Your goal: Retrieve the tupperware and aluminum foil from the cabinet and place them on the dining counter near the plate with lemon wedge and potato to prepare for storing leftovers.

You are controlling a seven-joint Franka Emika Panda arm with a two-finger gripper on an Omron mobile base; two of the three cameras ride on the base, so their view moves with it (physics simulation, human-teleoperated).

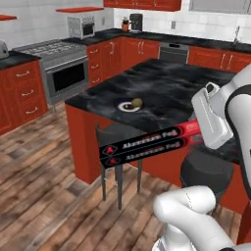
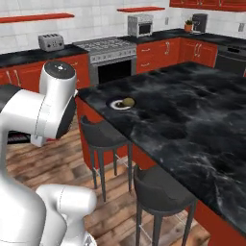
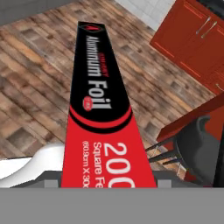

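Black marble bench (image 1: 196, 83) ahead: our claw (image 3: 109, 186) holds the aluminum foil (image 1: 147, 144); we have yet to set it flat near the plate (image 1: 128, 105).

The aluminum foil (image 3: 98, 109) box is black and red with white lettering. The desk (image 1: 171, 83) has a glossy black top veined grey over red sides; the plate (image 1: 128, 105) is dark, pale-rimmed.

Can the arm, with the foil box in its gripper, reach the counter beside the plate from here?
Probably not; the plate is still too far off. The foil hangs beside the counter edge, above a stool; the marble around the plate is bare.
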